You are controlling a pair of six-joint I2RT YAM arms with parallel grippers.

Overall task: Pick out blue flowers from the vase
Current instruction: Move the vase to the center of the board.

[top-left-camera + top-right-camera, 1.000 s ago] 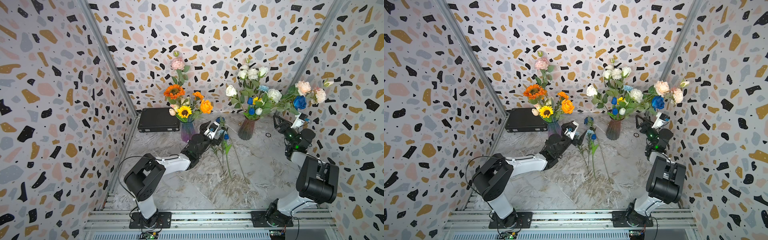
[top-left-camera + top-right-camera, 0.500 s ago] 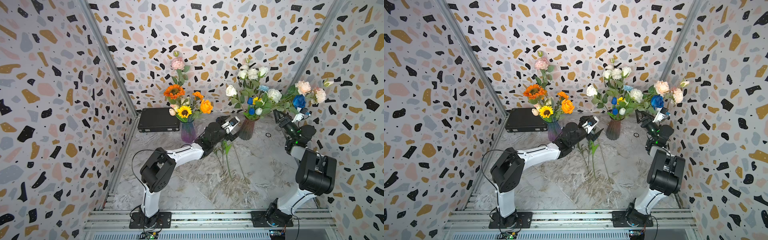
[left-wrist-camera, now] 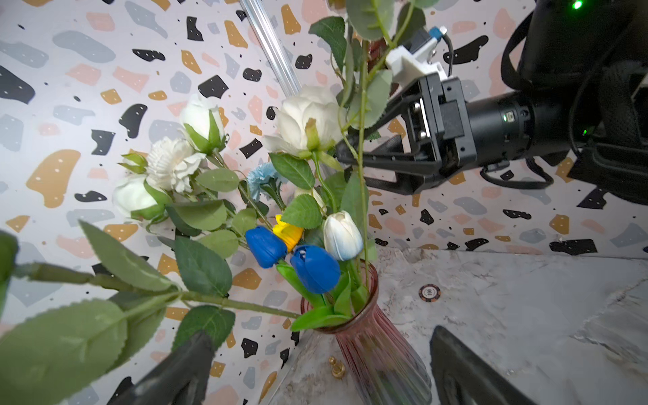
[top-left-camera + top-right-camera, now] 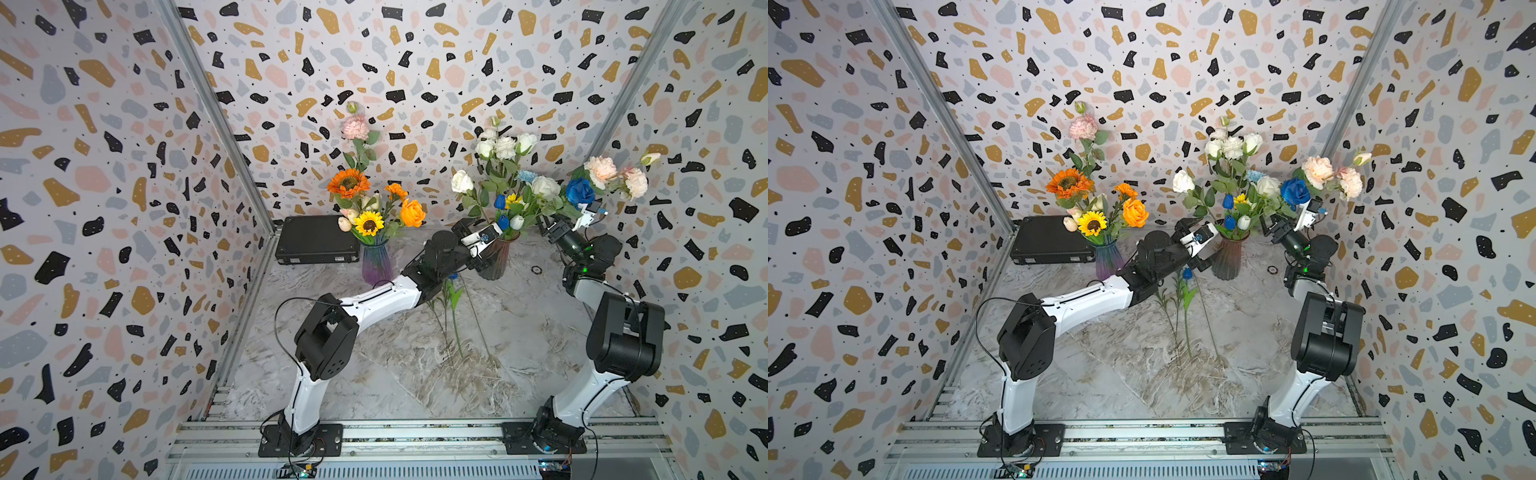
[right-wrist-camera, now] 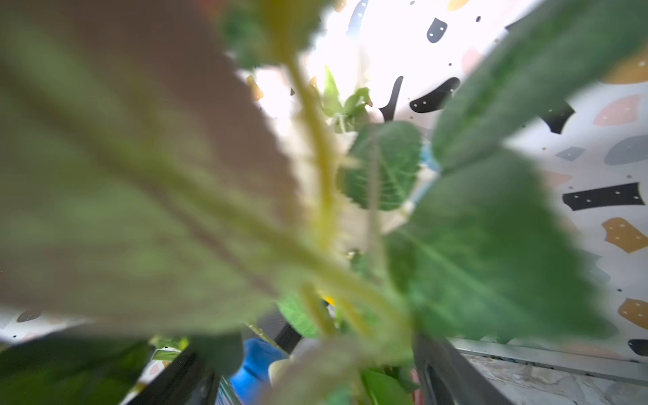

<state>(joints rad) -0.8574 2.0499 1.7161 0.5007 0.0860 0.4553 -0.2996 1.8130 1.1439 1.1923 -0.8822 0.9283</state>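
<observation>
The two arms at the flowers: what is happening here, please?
Two robot arms are working at the reddish vase, which holds white flowers mixed with blue ones. The left gripper is open just in front of the vase, facing two blue tulips. The right gripper reaches in among the leaves near the blue rose, its fingers open on either side of a leafy stem. A few long stems, one with a blue bud, lie on the table.
</observation>
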